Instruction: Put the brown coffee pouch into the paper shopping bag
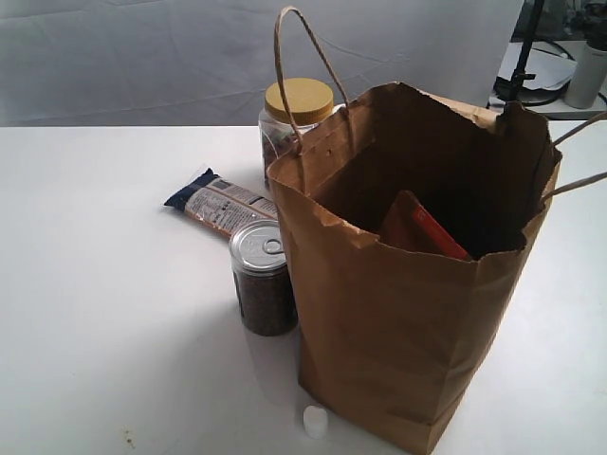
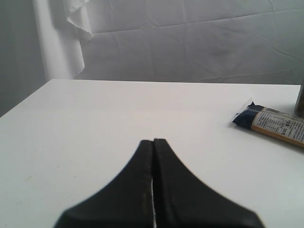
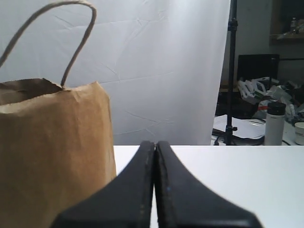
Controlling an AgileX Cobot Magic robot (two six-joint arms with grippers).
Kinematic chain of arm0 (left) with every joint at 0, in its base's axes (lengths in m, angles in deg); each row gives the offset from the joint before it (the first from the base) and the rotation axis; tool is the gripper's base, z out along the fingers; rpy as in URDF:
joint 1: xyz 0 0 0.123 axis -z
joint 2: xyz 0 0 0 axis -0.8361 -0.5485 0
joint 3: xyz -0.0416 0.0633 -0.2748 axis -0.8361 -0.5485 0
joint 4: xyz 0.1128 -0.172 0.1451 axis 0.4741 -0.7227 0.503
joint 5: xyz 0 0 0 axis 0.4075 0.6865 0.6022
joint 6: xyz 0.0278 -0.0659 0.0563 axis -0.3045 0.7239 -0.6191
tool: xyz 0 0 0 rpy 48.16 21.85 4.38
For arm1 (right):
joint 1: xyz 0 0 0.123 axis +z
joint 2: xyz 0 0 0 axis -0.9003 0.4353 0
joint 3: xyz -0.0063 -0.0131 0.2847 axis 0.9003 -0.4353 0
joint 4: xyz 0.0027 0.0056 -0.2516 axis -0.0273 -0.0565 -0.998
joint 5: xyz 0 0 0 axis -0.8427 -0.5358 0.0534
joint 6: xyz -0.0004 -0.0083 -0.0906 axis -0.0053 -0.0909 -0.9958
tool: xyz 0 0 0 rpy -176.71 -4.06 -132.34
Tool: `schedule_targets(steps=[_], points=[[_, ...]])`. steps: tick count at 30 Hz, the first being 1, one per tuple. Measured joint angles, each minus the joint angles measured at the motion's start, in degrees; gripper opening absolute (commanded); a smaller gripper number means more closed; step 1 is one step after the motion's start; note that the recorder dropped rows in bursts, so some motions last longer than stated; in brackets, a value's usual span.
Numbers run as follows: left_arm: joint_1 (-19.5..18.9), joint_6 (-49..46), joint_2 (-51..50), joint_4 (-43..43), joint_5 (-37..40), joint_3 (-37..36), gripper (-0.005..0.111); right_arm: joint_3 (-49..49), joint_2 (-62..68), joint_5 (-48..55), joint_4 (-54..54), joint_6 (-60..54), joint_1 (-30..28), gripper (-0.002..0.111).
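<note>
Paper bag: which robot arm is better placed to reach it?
Probably right: its wrist view shows the paper shopping bag close beside its shut jaws; the left's shows the snack packet instead.

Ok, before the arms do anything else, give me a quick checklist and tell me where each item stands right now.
1. The brown coffee pouch is inside the paper shopping bag: ok, its orange label shows within the opening.
2. The bag stands upright: ok.
3. The left gripper is shut and empty: ok.
4. The right gripper is shut and empty: ok.
5. The pouch rests on the bag's bottom: cannot tell, the wall hides its lower part.
6. The pull-tab can is apart from the bag: cannot tell, they stand very close.
</note>
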Motion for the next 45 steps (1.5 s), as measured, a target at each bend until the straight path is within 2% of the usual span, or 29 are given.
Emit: schedule_targets(steps=[5, 40, 45], points=[[0.0, 0.0, 0.0, 0.0, 0.0, 0.0, 0.000, 0.0, -2.8, 2.5, 0.1, -0.1, -1.6, 0.000], [0.0, -0.1, 0.0, 0.0, 0.0, 0.0, 0.000, 0.0, -2.8, 6.1, -1.3, 0.7, -1.7, 0.000], [0.0, -0.1, 0.0, 0.0, 0.0, 0.0, 0.000, 0.0, -2.8, 6.1, -1.3, 0.7, -8.7, 0.000]])
